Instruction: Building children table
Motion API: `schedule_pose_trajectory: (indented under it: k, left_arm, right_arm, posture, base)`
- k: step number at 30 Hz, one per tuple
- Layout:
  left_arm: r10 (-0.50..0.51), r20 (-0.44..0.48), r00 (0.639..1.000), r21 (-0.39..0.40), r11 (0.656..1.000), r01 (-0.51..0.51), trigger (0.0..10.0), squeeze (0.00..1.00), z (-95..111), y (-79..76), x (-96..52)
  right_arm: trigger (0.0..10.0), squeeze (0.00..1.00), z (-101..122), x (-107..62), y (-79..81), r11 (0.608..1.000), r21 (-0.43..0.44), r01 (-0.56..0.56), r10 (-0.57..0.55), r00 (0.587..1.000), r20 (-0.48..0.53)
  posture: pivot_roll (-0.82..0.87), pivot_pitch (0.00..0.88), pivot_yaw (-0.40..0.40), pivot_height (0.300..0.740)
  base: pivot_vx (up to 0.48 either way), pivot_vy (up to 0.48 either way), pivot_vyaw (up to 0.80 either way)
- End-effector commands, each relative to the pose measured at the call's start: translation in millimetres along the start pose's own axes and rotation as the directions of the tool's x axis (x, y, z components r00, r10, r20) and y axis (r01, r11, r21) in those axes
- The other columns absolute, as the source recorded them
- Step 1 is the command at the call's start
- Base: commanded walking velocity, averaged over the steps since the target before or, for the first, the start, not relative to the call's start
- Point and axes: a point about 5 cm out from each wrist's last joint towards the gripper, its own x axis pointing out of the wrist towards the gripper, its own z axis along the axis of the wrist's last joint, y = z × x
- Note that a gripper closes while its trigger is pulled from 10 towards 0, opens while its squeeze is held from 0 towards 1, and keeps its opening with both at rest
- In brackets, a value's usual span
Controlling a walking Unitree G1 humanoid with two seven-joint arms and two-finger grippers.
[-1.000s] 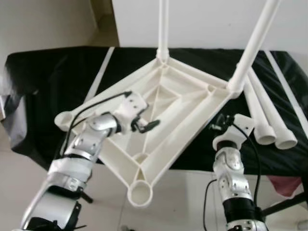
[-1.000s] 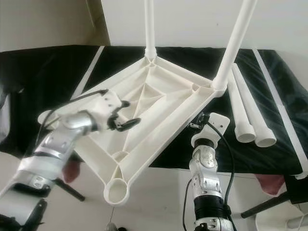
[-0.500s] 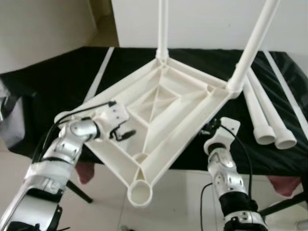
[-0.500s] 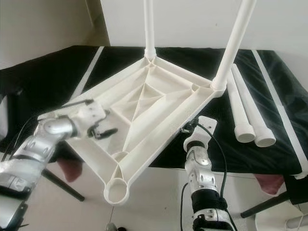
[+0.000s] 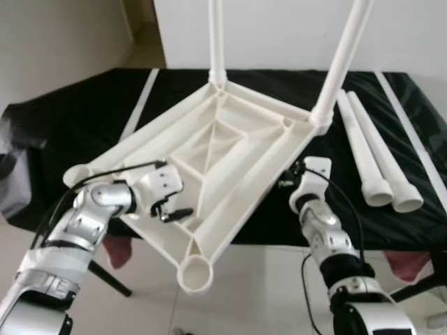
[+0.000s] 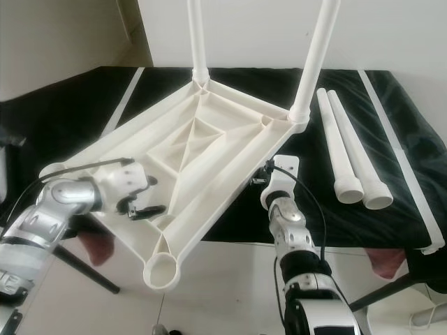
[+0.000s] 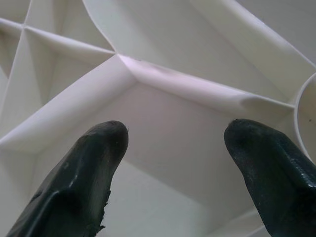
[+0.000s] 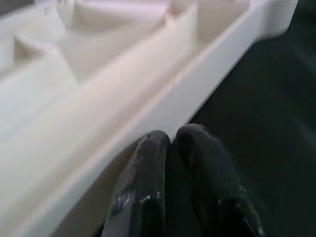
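Left eye view: an upturned white plastic tabletop (image 5: 230, 150) is seen lying ribs-up on a black-covered surface (image 5: 77, 132), one corner hanging past the near edge toward the robot. Two legs (image 5: 342, 59) are already stood in the far corner sockets, while the near socket (image 5: 193, 271) and the left socket (image 5: 77, 174) are open; two spare legs (image 5: 380, 157) are laid side by side on the cloth to the right. The left gripper (image 5: 171, 209) is held over the ribbed underside near the near-left rim, and in the left wrist view its fingers (image 7: 84, 173) are shown spread well apart above a ribbed pocket, holding nothing. The right gripper (image 8: 175, 143) is pressed against the outer face of the right-hand rim, its two fingers brought together with nothing between them. The tabletop is judged to be a light, hollow moulding, stiff through its ribs yet glossy and likely slippery, so that it may be slid across the cloth or tipped at the overhanging corner by a modest push. A hold is best taken across a thin rib or the rim wall, where the fingers can close from both sides, rather than on broad smooth faces. The spare legs are round and smooth and may roll; they are best gripped across the shaft near the flared end.
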Motion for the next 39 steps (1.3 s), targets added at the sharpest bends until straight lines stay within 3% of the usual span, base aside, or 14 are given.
schedule_pose_trajectory:
  k: [1, 2, 5, 8, 9, 11, 12, 15, 18, 23, 32, 39]
  left_arm:
    - [0.04, -0.011, 0.999, -0.021, 0.999, -0.04, 10.0, 0.0, -4.5, 6.9, -8.0]
    - [0.161, 0.022, 0.987, -0.051, 0.986, -0.16, 10.0, 0.0, 0.4, 22.9, -14.0]
    - [0.218, 0.041, 0.975, -0.082, 0.973, -0.214, 10.0, 0.0, 2.4, 32.3, -21.4]
    - [0.185, 0.048, 0.982, -0.089, 0.98, -0.18, 10.0, 0.0, 1.4, 30.5, -28.8]
    - [0.143, 0.095, 0.985, -0.11, 0.985, -0.132, 10.0, 0.0, 4.4, 27.5, -39.8]
    - [0.114, 0.117, 0.987, -0.163, 0.982, -0.094, 10.0, 0.0, 4.4, 26.6, -48.6]
    - [0.114, 0.117, 0.987, -0.163, 0.982, -0.094, 10.0, 0.0, 4.4, 26.6, -48.6]
    - [-0.022, 0.048, 0.999, -0.125, 0.992, 0.028, 10.0, 0.0, -6.7, 7.1, -52.6]
    - [-0.07, -0.019, 0.997, -0.106, 0.992, 0.068, 10.0, 0.0, -15.5, -6.3, -45.5]
    - [-0.075, -0.05, 0.996, -0.102, 0.992, 0.07, 10.0, 0.0, -19.4, -11.5, -35.1]
    - [-0.101, -0.008, 0.995, -0.088, 0.991, 0.099, 10.0, 0.0, -10.6, -25.6, -17.1]
    - [-0.143, 0.083, 0.986, -0.057, 0.987, 0.148, 10.0, 0.0, 12.3, -38.6, -0.6]
  right_arm:
    - [10.0, 0.0, 4.3, 0.7, -2.1, 1.0, 0.008, 0.003, -0.003, 1.0, 0.028]
    - [10.0, 0.0, 2.6, -0.9, -5.3, 1.0, 0.009, 0.012, -0.013, 0.999, 0.035]
    - [10.0, 0.0, -0.5, -3.4, -7.5, 1.0, 0.012, 0.015, -0.016, 0.999, 0.037]
    - [10.0, 0.0, -4.6, -6.3, -8.2, 1.0, 0.011, 0.014, -0.014, 0.999, 0.031]
    - [10.0, 0.0, -9.5, -9.3, -8.8, 1.0, 0.013, 0.012, -0.012, 1.0, 0.023]
    - [10.0, 0.0, -12.8, -12.4, -10.0, 1.0, 0.014, 0.013, -0.013, 1.0, 0.02]
    - [10.0, 0.0, -12.8, -12.4, -10.0, 1.0, 0.014, 0.013, -0.013, 1.0, 0.02]
    - [10.0, 0.0, -16.9, -16.6, -12.1, 1.0, 0.022, 0.019, -0.019, 1.0, 0.015]
    - [10.0, 0.0, -20.4, -20.1, -14.1, 1.0, 0.018, 0.022, -0.023, 1.0, 0.011]
    - [10.0, 0.0, -22.0, -21.3, -14.6, 1.0, 0.019, 0.023, -0.024, 1.0, 0.008]
    - [10.0, 0.0, -23.4, -23.4, -16.2, 0.999, 0.022, 0.029, -0.029, 1.0, 0.006]
    - [10.0, 0.0, -22.3, -17.8, -10.0, 0.999, 0.035, 0.016, -0.016, 1.0, -0.002]
  posture:
    - [0.05, 0.078, 0.029, 0.74]
    - [0.06, 0.076, 0.028, 0.74]
    - [0.06, 0.076, 0.028, 0.74]
    - [0.06, 0.073, 0.03, 0.74]
    - [0.05, 0.071, 0.03, 0.74]
    - [0.06, 0.069, 0.029, 0.74]
    - [0.06, 0.069, 0.029, 0.74]
    - [0.06, 0.065, 0.024, 0.74]
    - [0.07, 0.062, 0.02, 0.74]
    - [0.06, 0.059, 0.019, 0.74]
    - [0.06, 0.053, 0.023, 0.74]
    - [0.05, 0.051, 0.033, 0.74]
  base:
    - [0.0, 0.0, 0.0]
    - [0.0, 0.0, 0.0]
    - [0.0, 0.0, 0.0]
    - [0.0, 0.0, 0.0]
    - [0.0, 0.0, 0.0]
    - [0.0, 0.0, 0.0]
    - [0.0, 0.0, 0.0]
    - [0.0, 0.0, 0.0]
    - [0.0, 0.0, 0.0]
    - [0.0, 0.0, 0.0]
    - [0.0, 0.0, 0.0]
    - [0.0, 0.0, 0.0]
